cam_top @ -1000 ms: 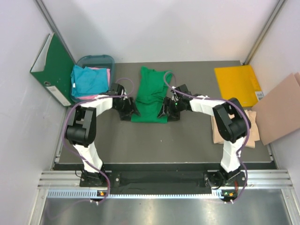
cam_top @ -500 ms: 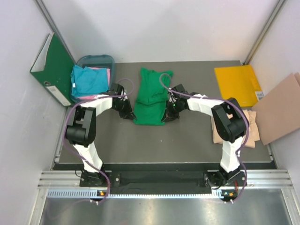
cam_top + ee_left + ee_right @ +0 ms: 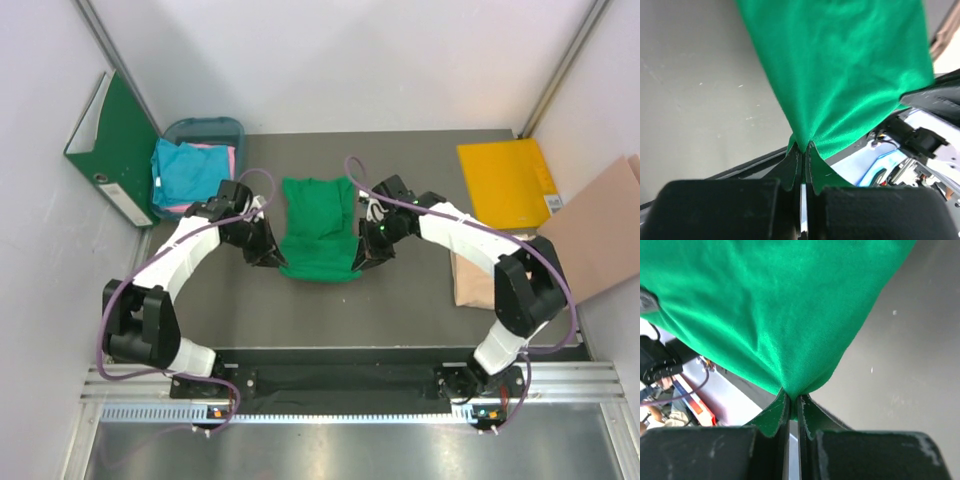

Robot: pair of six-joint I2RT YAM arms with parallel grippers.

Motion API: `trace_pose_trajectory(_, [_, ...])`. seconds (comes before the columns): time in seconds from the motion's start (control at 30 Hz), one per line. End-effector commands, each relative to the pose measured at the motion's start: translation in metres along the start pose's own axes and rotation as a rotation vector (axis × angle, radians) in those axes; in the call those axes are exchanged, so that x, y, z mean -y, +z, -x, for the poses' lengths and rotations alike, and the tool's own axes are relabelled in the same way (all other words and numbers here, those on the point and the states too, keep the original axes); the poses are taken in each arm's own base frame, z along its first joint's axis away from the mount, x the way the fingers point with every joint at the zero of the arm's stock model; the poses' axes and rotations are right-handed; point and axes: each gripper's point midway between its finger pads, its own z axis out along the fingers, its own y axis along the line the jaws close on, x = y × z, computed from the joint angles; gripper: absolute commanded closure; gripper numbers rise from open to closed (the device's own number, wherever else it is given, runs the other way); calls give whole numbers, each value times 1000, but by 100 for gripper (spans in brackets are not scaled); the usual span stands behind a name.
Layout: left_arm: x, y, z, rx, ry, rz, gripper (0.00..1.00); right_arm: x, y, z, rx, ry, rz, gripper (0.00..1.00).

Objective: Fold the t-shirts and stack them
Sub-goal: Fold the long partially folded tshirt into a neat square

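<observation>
The bright green t-shirt (image 3: 318,228) hangs in the middle of the top view, spread between the two arms. The left gripper (image 3: 280,262) is at its lower left corner and the right gripper (image 3: 358,262) at its lower right corner. In the left wrist view the left gripper (image 3: 801,155) has its jaws pressed together on a pinch of green cloth, and the fabric fans out from there toward the upper right of the frame. In the right wrist view the right gripper (image 3: 790,402) is also clamped on a fold of the same shirt (the cloth fills the upper part of that frame).

The teal-blue t-shirt (image 3: 188,170) lies in a grey bin (image 3: 205,126) at the upper left, on top of the pink t-shirt (image 3: 228,158), of which only an edge shows. A green binder (image 3: 115,148) leans just left of the bin. The beige-peach t-shirt (image 3: 468,285) lies at the right of the dark table (image 3: 400,310), partly hidden behind the right arm. A yellow folder (image 3: 505,180) lies at the upper right, beside a piece of brown cardboard (image 3: 600,235).
</observation>
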Motion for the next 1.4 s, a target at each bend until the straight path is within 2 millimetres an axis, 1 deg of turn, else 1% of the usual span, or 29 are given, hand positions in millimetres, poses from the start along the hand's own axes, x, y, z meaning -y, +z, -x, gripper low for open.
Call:
trace_pose_trajectory(0.0, [28,-18,23,54,36,-42,100,-16,-40,10,73,-94,-22,100])
trace_pose_trajectory(0.07, [39,-19,39,77,52,-64,100,-19,-48,28,105,-115,-31,100])
trace_pose_trajectory(0.1, [40,-11,47,69,46,-62,100,-18,-48,36,116,-140,-38,100])
trace_pose_trajectory(0.17, [50,-9,66,95,62,-78,100,-18,-48,58,134,-156,-51,100])
trace_pose_trajectory(0.2, [49,0,77,97,61,-75,100,-15,-47,67,148,-176,-65,100])
trace_pose_trajectory(0.27, [60,0,97,129,84,-86,100,-12,-45,95,185,-184,-65,98])
trace_pose_trajectory(0.3, [55,11,105,112,73,-69,100,-11,-44,105,193,-193,-57,97])
trace_pose_trajectory(0.33, [65,7,117,135,89,-80,100,-11,-41,121,209,-198,-53,97])
trace_pose_trajectory(0.4, [65,18,132,134,85,-74,100,-3,-44,145,248,-191,-49,97])
trace_pose_trajectory(0.47, [74,15,153,179,99,-89,100,4,-45,171,290,-188,-42,97])
trace_pose_trajectory(0.5, [77,18,166,200,103,-89,100,1,-49,186,329,-202,-28,97])
trace_pose_trajectory(0.53, [79,19,173,210,94,-94,100,15,-43,195,326,-182,-35,97])
trace_pose_trajectory(0.57, [75,25,182,211,79,-88,100,13,-42,203,344,-187,-13,97])
trace_pose_trajectory(0.6, [81,20,193,239,84,-97,100,13,-42,211,357,-191,-2,97])
trace_pose_trajectory(0.63, [82,21,200,251,72,-101,100,25,-34,217,347,-169,0,96])
trace_pose_trajectory(0.67, [77,27,206,250,57,-96,100,24,-32,221,345,-169,24,95])
trace_pose_trajectory(0.7, [82,23,215,269,62,-103,100,21,-33,228,360,-178,42,94])
trace_pose_trajectory(0.73, [80,23,221,279,47,-99,100,29,-25,233,352,-169,47,93])
trace_pose_trajectory(0.77, [77,29,225,275,35,-95,100,27,-23,236,355,-172,63,93])
trace_pose_trajectory(0.93, [75,31,244,311,6,-105,100,28,-12,262,395,-201,99,87])
trace_pose_trajectory(1.03, [65,39,253,306,-35,-89,100,29,-6,278,436,-194,126,84])
trace_pose_trajectory(1.13, [57,46,261,309,-74,-89,98,31,2,290,470,-172,148,70])
trace_pose_trajectory(1.17, [54,48,264,311,-85,-89,87,29,-1,301,521,-173,156,47])
trace_pose_trajectory(1.2, [52,48,268,326,-97,-83,37,31,-1,302,542,-161,161,33])
trace_pose_trajectory(1.23, [53,45,273,346,-106,-86,21,30,-7,306,577,-153,167,6])
trace_pose_trajectory(1.27, [55,41,276,365,-99,-88,5,33,-8,310,633,-130,180,0])
trace_pose_trajectory(1.3, [58,36,279,385,-88,-89,1,19,-30,312,686,-144,195,0])
trace_pose_trajectory(1.33, [65,24,281,424,-58,-96,1,18,-39,312,714,-144,188,0])
trace_pose_trajectory(1.37, [65,20,280,439,-45,-87,1,23,-42,309,733,-143,155,0])
